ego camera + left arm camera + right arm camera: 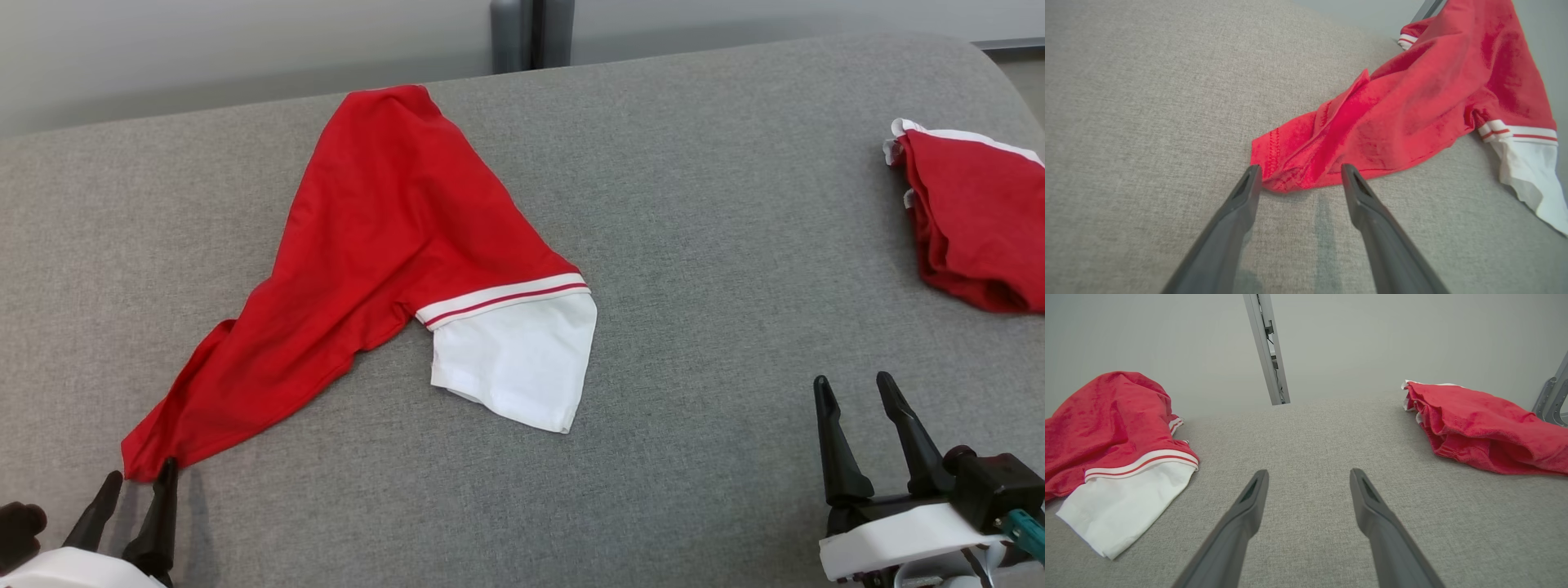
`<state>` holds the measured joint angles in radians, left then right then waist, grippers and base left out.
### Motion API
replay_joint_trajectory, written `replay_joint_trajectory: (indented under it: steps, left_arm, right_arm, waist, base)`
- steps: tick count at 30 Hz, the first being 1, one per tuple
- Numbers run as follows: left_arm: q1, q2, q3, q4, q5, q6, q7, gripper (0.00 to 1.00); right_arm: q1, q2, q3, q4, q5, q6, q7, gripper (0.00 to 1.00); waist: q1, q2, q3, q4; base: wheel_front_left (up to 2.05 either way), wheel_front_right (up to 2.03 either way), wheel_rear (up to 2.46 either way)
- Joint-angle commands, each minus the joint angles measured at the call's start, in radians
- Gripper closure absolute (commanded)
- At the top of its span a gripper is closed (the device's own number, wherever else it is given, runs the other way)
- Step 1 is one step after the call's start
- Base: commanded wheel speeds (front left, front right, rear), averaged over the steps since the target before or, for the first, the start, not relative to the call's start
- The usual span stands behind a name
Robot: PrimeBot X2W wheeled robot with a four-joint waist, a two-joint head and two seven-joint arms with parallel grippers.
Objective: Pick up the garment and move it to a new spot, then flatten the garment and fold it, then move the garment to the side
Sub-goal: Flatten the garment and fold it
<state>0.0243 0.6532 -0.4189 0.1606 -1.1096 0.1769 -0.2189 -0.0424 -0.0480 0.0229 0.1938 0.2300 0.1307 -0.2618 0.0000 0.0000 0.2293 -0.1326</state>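
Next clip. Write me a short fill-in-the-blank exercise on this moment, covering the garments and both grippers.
1. The left gripper has its jaws ____ at the red corner of the garment.
2. Below the striped band, the sleeve end is ____.
3. A second red garment lies on the robot's ____ side of the grey surface.
4. The right gripper is open and holds ____.

Missing words: open; white; right; nothing.
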Motion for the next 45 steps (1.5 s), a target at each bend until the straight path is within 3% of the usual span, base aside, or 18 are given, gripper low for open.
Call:
replay_joint_trajectory:
  steps: [1, 2, 3, 4, 6, 7, 13, 22, 29, 30, 32, 38, 41, 45]
  left_arm:
    - [-0.026, 0.002, 0.002, 0.020, 0.005, -0.006, 0.001, 0.00]
    - [-0.035, -0.001, 0.002, 0.036, 0.003, -0.010, 0.001, 0.01]
    - [-0.044, -0.004, 0.002, 0.050, 0.001, -0.015, 0.001, 0.45]
    - [-0.044, -0.004, 0.002, 0.050, 0.001, -0.015, 0.001, 0.45]
    - [-0.057, -0.018, 0.005, 0.079, -0.016, -0.032, 0.005, 0.91]
    - [-0.060, -0.022, 0.006, 0.089, -0.025, -0.045, 0.009, 1.00]
    - [-0.073, -0.035, 0.013, 0.136, -0.069, -0.109, 0.023, 1.00]
    - [-0.006, -0.023, 0.080, 0.103, -0.159, -0.140, 0.024, 1.00]
    - [0.000, -0.017, 0.053, 0.073, -0.150, -0.097, 0.072, 1.00]
    - [-0.011, -0.023, 0.046, 0.079, -0.146, -0.093, 0.073, 0.75]
    - [-0.026, -0.035, 0.040, 0.105, -0.141, -0.078, 0.076, 0.00]
    - [-0.039, -0.048, 0.081, 0.156, -0.100, -0.032, -0.007, 0.00]
    - [-0.024, -0.033, 0.103, 0.132, -0.042, -0.005, -0.033, 0.00]
    - [-0.026, -0.061, 0.143, 0.061, 0.090, 0.034, -0.046, 0.00]
  right_arm:
    - [-0.004, -0.005, -0.002, -0.002, -0.004, 0.000, -0.005, 0.00]
    - [-0.002, -0.005, -0.003, -0.003, -0.004, 0.000, -0.005, 0.00]
    - [-0.001, -0.005, -0.003, -0.004, -0.004, 0.000, -0.005, 0.00]
    - [-0.001, -0.005, -0.003, -0.004, -0.004, 0.000, -0.005, 0.00]
    - [-0.001, -0.005, -0.002, -0.002, -0.003, 0.000, -0.005, 0.00]
    - [-0.001, -0.005, -0.001, -0.001, -0.002, 0.000, -0.005, 0.00]
    - [0.006, -0.005, -0.012, 0.000, -0.002, 0.000, -0.005, 0.00]
    - [0.015, -0.005, -0.026, -0.006, -0.012, 0.000, -0.005, 0.00]
    - [0.008, -0.006, -0.016, 0.006, -0.015, 0.000, -0.005, 0.00]
    - [0.005, -0.006, -0.013, 0.008, -0.015, 0.000, -0.005, 0.00]
    - [0.001, -0.006, -0.012, 0.011, -0.015, 0.000, -0.005, 0.00]
    - [0.019, -0.006, -0.032, -0.007, -0.025, 0.000, -0.005, 0.00]
    - [0.033, -0.006, -0.060, -0.019, -0.048, 0.000, -0.005, 0.00]
    - [0.052, -0.008, -0.102, -0.048, -0.094, 0.000, -0.005, 0.00]
  waist:
    - [0.0000, 0.0000, 0.000, -0.002]
    - [0.0000, 0.0000, 0.001, -0.003]
    - [0.0000, 0.0000, 0.001, -0.004]
    - [0.0000, 0.0000, 0.001, -0.004]
    - [0.0000, 0.0000, 0.001, -0.006]
    - [0.0000, 0.0000, 0.000, -0.007]
    - [0.0000, 0.0000, -0.007, -0.003]
    - [0.0000, 0.0000, -0.021, 0.025]
    - [0.0000, 0.0000, -0.019, 0.054]
    - [0.0000, 0.0000, -0.020, 0.056]
    - [0.0000, 0.0000, -0.024, 0.060]
    - [0.0000, 0.0000, -0.064, 0.063]
    - [0.0000, 0.0000, -0.091, 0.073]
    - [0.0000, 0.0000, -0.130, 0.098]
  base:
    - [0.00, 0.00, 0.00]
    - [0.00, 0.00, 0.00]
    - [0.00, 0.00, 0.00]
    - [0.00, 0.00, 0.00]
    - [0.00, 0.00, 0.00]
    - [0.00, 0.00, 0.00]
    - [0.00, 0.00, 0.00]
    - [0.00, 0.00, 0.00]
    - [0.00, 0.00, 0.00]
    - [0.00, 0.00, 0.00]
    - [0.00, 0.00, 0.00]
    - [0.00, 0.00, 0.00]
    - [0.00, 0.00, 0.00]
    - [0.00, 0.00, 0.00]
